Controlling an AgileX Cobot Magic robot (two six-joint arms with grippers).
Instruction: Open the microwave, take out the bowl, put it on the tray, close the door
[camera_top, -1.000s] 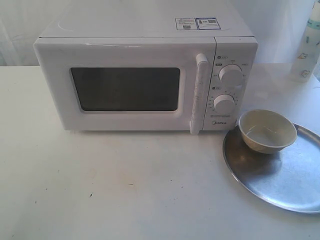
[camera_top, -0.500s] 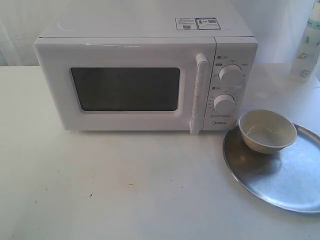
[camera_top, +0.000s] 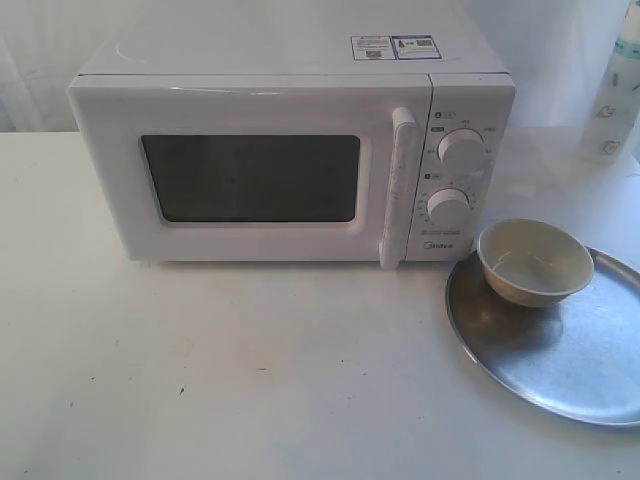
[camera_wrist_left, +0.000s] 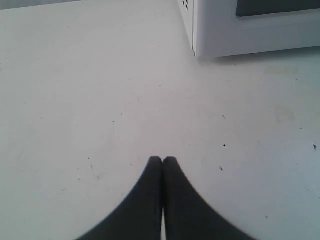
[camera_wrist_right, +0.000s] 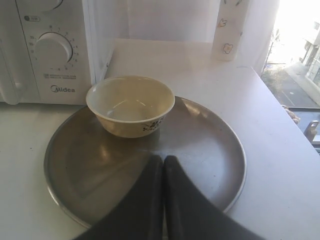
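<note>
A white table (camera_top: 250, 380) fills the scene, with pale curtain cloth behind it and a tall white bottle (camera_top: 615, 90) with small printed figures standing at the far right. The microwave (camera_top: 290, 150) sits toward the back of the table, its door (camera_top: 250, 175) shut flush with the front, the dark window blank and the bar handle (camera_top: 399, 190) upright just beside the control panel. Two round knobs (camera_top: 462, 150) sit one above the other on that panel, and two stickers (camera_top: 395, 47) lie on the top. The tray (camera_top: 590, 370) lies flat on the table at the right, its rim near the microwave's lower front corner. The bowl (camera_top: 534, 262) stands upright and empty on the tray, on the part nearest the microwave – a small flower print shows on its side in the right wrist view. The left gripper (camera_wrist_left: 162, 159) hangs over bare table, its dark fingers pressed together with nothing between them, and the microwave's lower front corner is in sight ahead of it. The right gripper (camera_wrist_right: 163, 157) is over the tray with its fingers likewise pressed together and empty – the tips point at the bowl but stop short of it, with bare metal showing between.
</note>
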